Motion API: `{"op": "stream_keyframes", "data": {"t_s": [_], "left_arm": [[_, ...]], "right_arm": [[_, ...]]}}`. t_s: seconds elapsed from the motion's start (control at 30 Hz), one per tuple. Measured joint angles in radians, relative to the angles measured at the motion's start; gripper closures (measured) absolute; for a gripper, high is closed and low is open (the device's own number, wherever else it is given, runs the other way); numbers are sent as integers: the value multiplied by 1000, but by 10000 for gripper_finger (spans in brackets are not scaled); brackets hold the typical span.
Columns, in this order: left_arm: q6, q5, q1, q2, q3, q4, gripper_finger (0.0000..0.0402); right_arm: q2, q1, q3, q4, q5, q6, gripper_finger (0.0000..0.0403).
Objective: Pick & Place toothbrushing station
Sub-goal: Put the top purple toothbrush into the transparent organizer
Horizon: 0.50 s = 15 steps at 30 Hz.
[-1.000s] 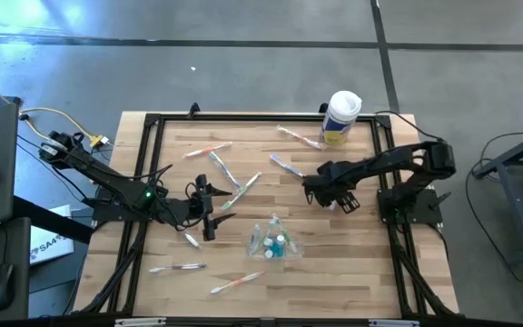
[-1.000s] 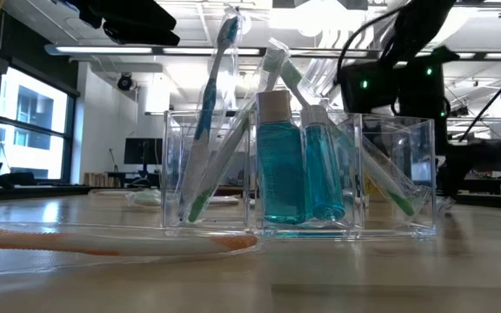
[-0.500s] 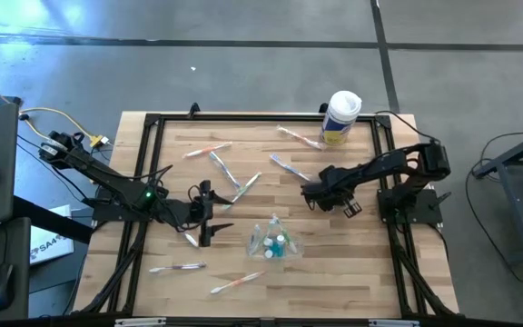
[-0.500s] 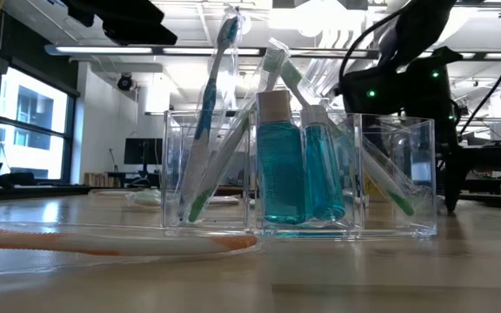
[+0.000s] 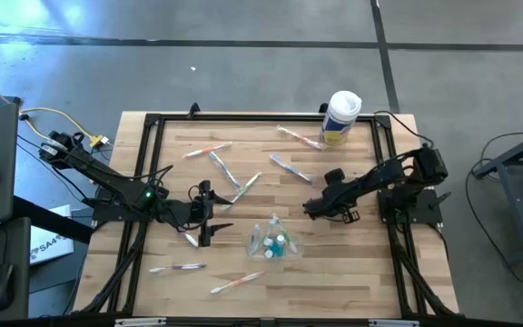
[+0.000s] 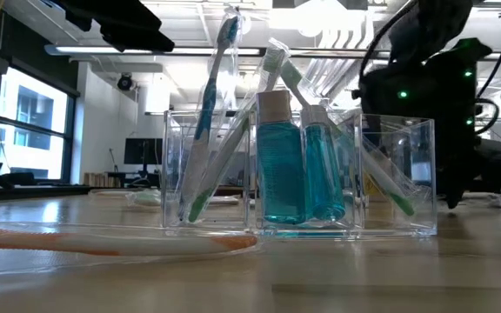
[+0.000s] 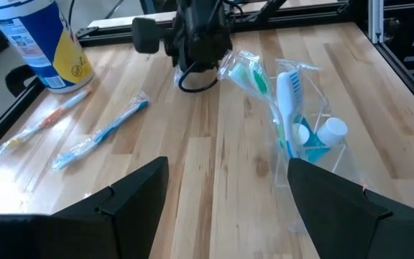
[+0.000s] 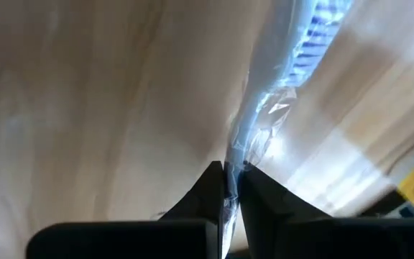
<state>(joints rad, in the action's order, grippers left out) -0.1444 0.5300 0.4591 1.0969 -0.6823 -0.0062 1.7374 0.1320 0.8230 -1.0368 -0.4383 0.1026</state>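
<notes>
The toothbrushing station (image 5: pixel 272 241), a clear cup with wrapped toothbrushes and blue white-capped tubes, stands near the table's middle (image 6: pixel 298 174). My right gripper (image 5: pixel 310 208) is right of it and a little farther back, slanting down and shut on the clear wrapper of a blue toothbrush (image 8: pixel 309 44). That brush reaches away toward the far side (image 5: pixel 286 165). Left of the cup my left gripper (image 5: pixel 209 221) stands open with nothing between its fingers (image 7: pixel 225 208), pointing toward the cup (image 7: pixel 307 133). My right gripper pinches the crumpled end of the clear wrapper (image 8: pixel 244 155) between its two fingertips, just past the brush's bristle head. The fingers slant down from the table's right side and lie along the brush. Whether the brush is off the wood, I cannot tell.
A white canister with a yellow label (image 5: pixel 341 116) stands at the far right. Loose wrapped toothbrushes lie far left (image 5: pixel 209 149), mid left (image 5: pixel 234 186), beside the canister (image 5: pixel 300 138) and near the front (image 5: pixel 178 267) (image 5: pixel 236 283). Black frame rails (image 5: pixel 243 118) edge the table.
My right gripper has shifted slightly right and toward the table's near edge, rolled at the wrist, and shut on the wrapper end of the blue toothbrush. The cup has stayed in place.
</notes>
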Motion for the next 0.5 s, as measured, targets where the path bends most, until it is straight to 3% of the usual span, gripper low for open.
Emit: {"op": "stream_keyframes", "data": {"t_s": [0.2,0.5], "left_arm": [[0,0,0,0,0,1,116],[0,1,0,0,0,0,117]], "right_arm": [[-104,64,-1,-47,7,-113,383],[-464,193,60,-53,1,-321,383]]}}
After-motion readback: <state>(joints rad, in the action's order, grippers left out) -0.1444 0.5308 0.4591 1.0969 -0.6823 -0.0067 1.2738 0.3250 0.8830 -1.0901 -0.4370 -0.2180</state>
